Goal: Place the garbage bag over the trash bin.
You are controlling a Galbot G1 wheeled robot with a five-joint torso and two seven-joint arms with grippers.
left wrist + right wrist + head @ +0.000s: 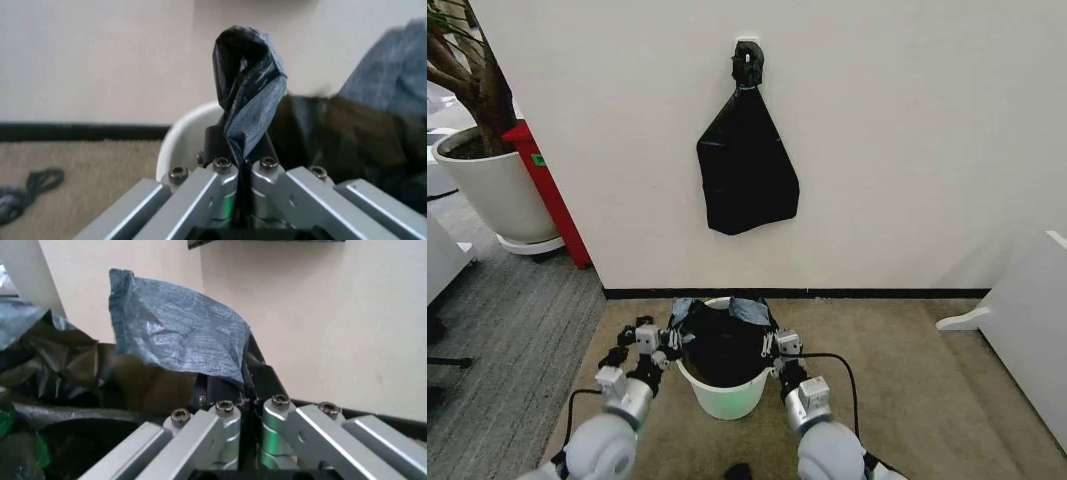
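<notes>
Down on the tan carpet (897,400), close to the wall (907,150), the trash bin (724,398) stood between the two arms, with the garbage bag (719,343) sitting inside it and its black mouth rising above the rim. The left gripper (667,341) was at the bin's left side, its fingers pressed together on a twisted fold of the bag's edge; the left wrist view showed that fold (248,107) standing up from between the closed fingers (220,192), with the pale rim of the bin (180,137) just behind. The right gripper (774,345) was at the bin's right side, likewise pinching the bag, and in the right wrist view a crinkled flap of the plastic (177,337) stuck up from the tightly shut fingers (277,422). The back rim showed bare behind the bag. On the wall above hung a black bag bundle (747,160) from a hook. A large white plant pot (492,190) stood off to the left.
</notes>
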